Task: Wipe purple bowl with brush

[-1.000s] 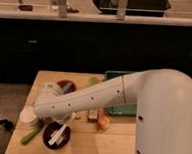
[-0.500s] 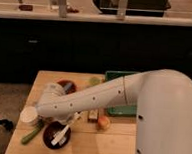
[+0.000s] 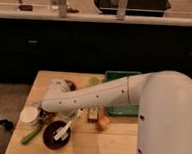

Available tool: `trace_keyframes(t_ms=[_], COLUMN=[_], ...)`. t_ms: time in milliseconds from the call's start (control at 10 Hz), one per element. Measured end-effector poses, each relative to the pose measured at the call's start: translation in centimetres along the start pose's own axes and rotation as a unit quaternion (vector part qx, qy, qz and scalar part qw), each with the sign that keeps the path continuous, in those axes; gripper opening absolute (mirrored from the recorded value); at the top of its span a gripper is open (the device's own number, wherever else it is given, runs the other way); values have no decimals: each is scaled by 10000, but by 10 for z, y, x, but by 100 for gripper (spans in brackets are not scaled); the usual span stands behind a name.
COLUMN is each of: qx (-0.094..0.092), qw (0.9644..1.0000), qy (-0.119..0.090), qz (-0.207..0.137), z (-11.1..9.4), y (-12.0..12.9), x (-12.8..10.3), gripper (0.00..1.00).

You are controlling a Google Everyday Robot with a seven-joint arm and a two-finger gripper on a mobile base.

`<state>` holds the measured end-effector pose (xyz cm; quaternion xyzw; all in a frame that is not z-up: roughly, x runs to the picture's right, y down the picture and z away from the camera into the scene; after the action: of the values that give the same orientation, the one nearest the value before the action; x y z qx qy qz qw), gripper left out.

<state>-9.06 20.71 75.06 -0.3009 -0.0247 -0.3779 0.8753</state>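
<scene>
The purple bowl (image 3: 49,138) stands near the front left of the wooden table (image 3: 114,143). The white brush (image 3: 62,131) lies slanted with its head inside the bowl and its handle rising to the upper right. My gripper (image 3: 71,117) is at the end of the white arm, just above the bowl's far right rim, at the upper end of the brush handle. The arm hides the gripper's upper part.
A white round container (image 3: 29,115) stands left of the bowl, and a green stick-shaped vegetable (image 3: 31,134) lies in front of it. An orange-red bowl (image 3: 64,84) is at the back. A small box (image 3: 92,114), an orange fruit (image 3: 103,122) and a green tray (image 3: 119,93) are to the right.
The arm's end has shifted slightly to the right. The brush stays in the bowl, its head moved only a little.
</scene>
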Motion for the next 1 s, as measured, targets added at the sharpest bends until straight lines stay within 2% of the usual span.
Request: trace_keyframes(t_ms=[300, 500, 700, 1000], qx=[171, 254, 265, 123], qw=[9995, 9984, 9972, 9967], qy=[-125, -276, -392, -496], qz=[-221, -415, -577, -624], z=[-6, -10, -13, -9], y=[-16, -17, -12, 6], x=[-13, -24, -34, -37], gripper=[1, 1, 1, 1])
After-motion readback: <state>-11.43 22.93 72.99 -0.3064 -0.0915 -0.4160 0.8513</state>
